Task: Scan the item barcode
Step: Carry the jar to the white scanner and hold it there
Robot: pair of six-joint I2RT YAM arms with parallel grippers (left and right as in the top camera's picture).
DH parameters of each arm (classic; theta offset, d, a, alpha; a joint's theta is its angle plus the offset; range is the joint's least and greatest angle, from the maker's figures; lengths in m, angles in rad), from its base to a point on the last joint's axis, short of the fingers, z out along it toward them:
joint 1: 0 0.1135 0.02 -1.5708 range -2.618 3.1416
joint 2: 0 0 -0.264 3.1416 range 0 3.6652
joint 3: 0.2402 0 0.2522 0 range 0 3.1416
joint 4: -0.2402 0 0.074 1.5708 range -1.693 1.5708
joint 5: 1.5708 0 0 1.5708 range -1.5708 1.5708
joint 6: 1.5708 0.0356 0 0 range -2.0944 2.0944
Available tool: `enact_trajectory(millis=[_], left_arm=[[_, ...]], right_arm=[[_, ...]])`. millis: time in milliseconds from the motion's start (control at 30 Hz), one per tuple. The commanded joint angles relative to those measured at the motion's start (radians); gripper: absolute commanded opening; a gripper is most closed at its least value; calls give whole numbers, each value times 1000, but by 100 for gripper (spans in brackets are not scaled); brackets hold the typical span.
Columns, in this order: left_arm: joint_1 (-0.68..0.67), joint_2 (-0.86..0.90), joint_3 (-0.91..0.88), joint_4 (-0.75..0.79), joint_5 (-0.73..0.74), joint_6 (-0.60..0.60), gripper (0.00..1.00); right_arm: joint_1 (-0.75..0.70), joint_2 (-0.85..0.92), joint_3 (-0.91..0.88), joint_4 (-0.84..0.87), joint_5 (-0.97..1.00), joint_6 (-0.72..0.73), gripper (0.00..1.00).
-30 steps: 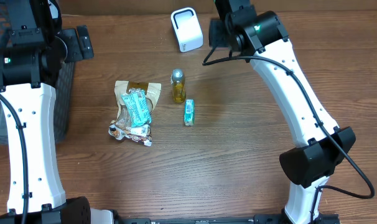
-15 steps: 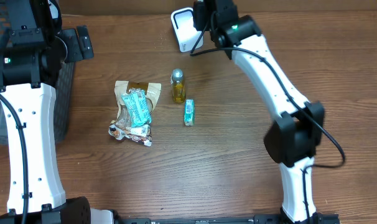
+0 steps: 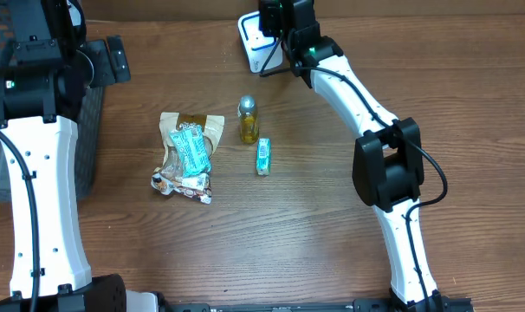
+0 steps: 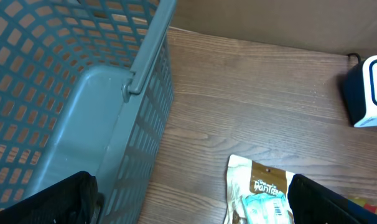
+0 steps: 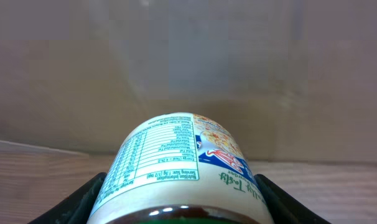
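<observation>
Gripping a jar (image 5: 176,155) across its round body, the right tool (image 5: 182,205) has its jaws partly closed, one dark finger on each flank. In the overhead view this tool (image 3: 275,17) sits at the far edge of the tabletop (image 3: 314,251), directly above the white barcode scanner (image 3: 252,45).

Step in hand, as I judge it: presenting the jar to the scanner.
- The wrist camera shows a nutrition panel and a printed logo, but no barcode.
- Next move probably calls for turning or tilting the jar until the code faces the scanner window, then holding steady.
- Which face currently points at the scanner I cannot tell.

Materials:
- Jar: smooth, curved wall; glossy white label with fine print; a dark green band at its lower edge.
- Scanner: a rounded, hard white block.
- Tabletop: brown wood grain.

The left tool (image 4: 195,202) is fully spread and holds nothing, beside a blue-grey lattice plastic basket (image 4: 83,93).

Waiting mid-tabletop:
- crinkled foil snack pouch (image 3: 189,149)
- small bottle (image 3: 248,120) of yellow liquid with a silver cap
- slim teal packet (image 3: 262,156) just beside the bottle
</observation>
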State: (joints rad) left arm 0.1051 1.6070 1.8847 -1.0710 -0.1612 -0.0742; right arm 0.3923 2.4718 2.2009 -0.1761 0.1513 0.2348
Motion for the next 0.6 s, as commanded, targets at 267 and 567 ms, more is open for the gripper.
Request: enact_trajectory(millis=[267,567], left_arm=[[-1,3,0,0,1,15,100],[-1,3,0,0,2,15,100]], right_arm=[[0,82,10,136,-148,0,14],[0,89,10,191,-154,0,15]])
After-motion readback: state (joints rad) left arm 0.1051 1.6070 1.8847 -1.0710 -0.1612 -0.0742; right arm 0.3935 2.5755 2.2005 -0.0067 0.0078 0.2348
